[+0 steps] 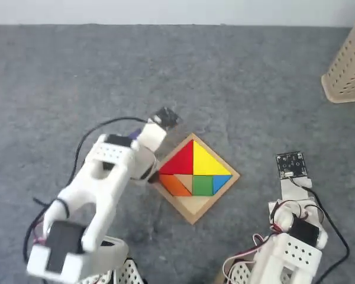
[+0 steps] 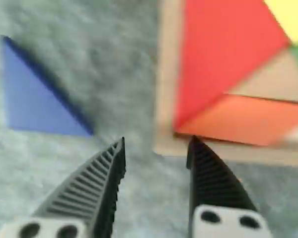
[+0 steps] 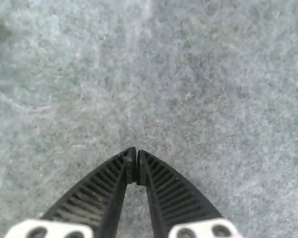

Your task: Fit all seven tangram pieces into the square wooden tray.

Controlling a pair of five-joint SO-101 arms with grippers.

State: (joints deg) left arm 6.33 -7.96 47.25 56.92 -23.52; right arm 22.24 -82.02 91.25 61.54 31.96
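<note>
The square wooden tray [image 1: 194, 208] lies turned like a diamond on the grey carpet. It holds a red triangle [image 1: 180, 161], a yellow triangle [image 1: 209, 160], an orange piece [image 1: 174, 185], a green square [image 1: 202, 186] and a small blue piece [image 1: 222, 182]. A blue triangle [image 2: 30, 101] lies flat on the carpet just outside the tray's edge [image 2: 166, 74]. My left gripper [image 2: 157, 144] hangs open at the tray's corner, beside the blue triangle, holding nothing. My right gripper [image 3: 136, 151] is shut and empty over bare carpet.
The left arm [image 1: 109, 177] leans over the carpet beside the tray's left corner. The right arm [image 1: 293, 231] stands at the lower right, apart from the tray. A beige perforated basket [image 1: 348, 65] stands at the far right edge.
</note>
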